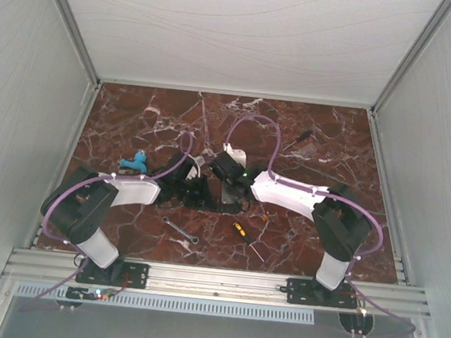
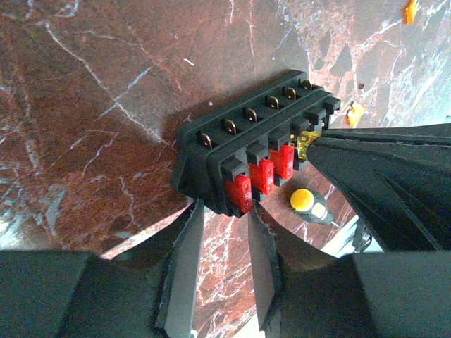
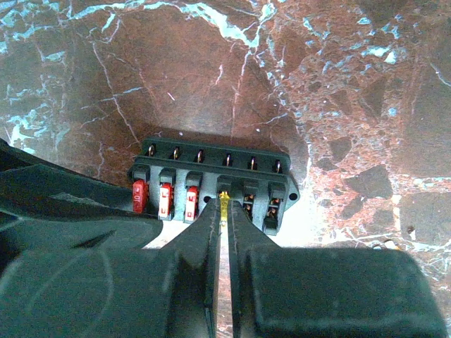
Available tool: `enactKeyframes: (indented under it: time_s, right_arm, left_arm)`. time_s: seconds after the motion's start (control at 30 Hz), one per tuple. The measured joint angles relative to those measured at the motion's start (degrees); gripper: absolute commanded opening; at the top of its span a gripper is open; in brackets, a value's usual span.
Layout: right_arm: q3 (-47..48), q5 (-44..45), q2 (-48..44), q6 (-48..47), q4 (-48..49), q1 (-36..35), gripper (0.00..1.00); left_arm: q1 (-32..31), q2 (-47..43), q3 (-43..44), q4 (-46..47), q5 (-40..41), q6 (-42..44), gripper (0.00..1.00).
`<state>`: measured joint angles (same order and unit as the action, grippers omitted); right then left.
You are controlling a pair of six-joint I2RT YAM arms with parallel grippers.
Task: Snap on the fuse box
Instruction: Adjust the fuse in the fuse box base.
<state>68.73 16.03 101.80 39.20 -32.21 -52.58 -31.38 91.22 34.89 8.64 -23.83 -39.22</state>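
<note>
1. The right pincer (image 3: 224, 205) is squeezed almost shut on a thin yellow fuse (image 3: 224, 202). The sliver stands upright between its tips, at the fourth slot of the fuse box (image 3: 211, 163) counting from the end with the red fuses (image 3: 165, 200).
2. The left pincer (image 2: 225, 208) has its fingers (image 2: 184, 274) partway apart, with marble showing between them. The tips sit at the near end of the box, beside the first red fuse. I cannot tell whether they actually pinch it.
3. Seen from above, the right arm (image 1: 287, 192) rises from its base at the near right and folds at the elbow. Its white forearm stretches leftward to the middle of the table (image 1: 134, 120). The left arm (image 1: 119, 191) mirrors it from the near left, and the two wrists meet nose to nose.
4. The fuse box is near the table's middle, between the two pincers and beyond the wrench (image 1: 180, 230) and the screwdriver (image 1: 242, 233). Three red fuses sit side by side at one end of its front row, and six metal tabs line the back row.
5. From overhead the wrists cover nearly all of the box, leaving only dark shapes I cannot sort out.
6. Whether the box lies flat on the marble is unclear.
7. In the right wrist view, the left pincer is a dark mass cut off at the frame's left edge, overlapping that corner of the box.
8. In the left wrist view, the right pincer's bulk hides the far end of the front row.
9. The blue object (image 1: 134, 161) left of the wrists is too small to name.
</note>
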Motion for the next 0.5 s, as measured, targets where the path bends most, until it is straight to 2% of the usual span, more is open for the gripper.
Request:
enactKeyframes:
  time_s: [0.5]
  right_arm:
    - [2.5,-2.3,2.8,-0.7,-2.3,0.4,0.0]
  left_arm:
    - [0.0,0.0,0.0,0.1,-0.2,-0.2,0.28]
